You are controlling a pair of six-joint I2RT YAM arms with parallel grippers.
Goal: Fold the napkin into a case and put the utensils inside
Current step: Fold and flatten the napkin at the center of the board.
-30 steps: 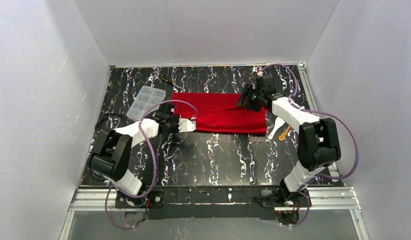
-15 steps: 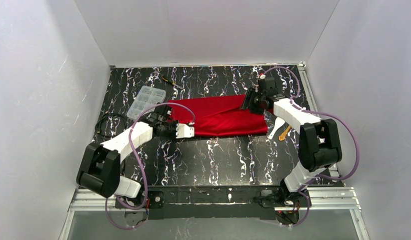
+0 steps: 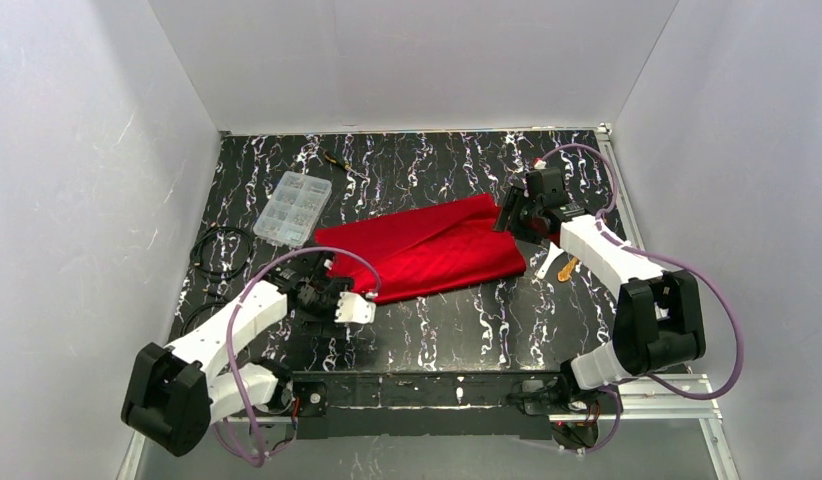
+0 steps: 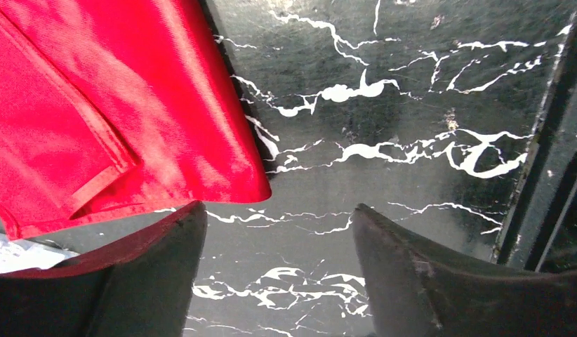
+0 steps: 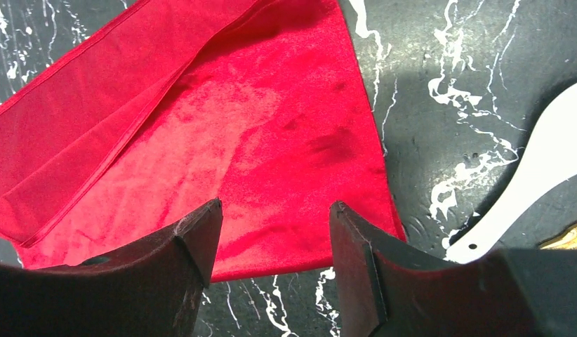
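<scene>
1. Black tabletop veined with white lies nearest me. My left gripper hangs low over it, jaws apart with only bare table between them.
2. Just beside one of its fingers I see a corner of the bright red, shiny cloth napkin. The napkin lies flat mid-table, folded into layers and slanted, its left end nearer me.
3. At the napkin's right end, my right gripper hovers over the cloth's edge, jaws spread, with the cloth lying flat between them.
4. Right of that end, off the cloth, the white plastic spoon and the slender yellow-gold utensil lie close together.
5. Farther back on the left sits a clear plastic compartment box, and beyond it a thin black-and-yellow tool.
</scene>
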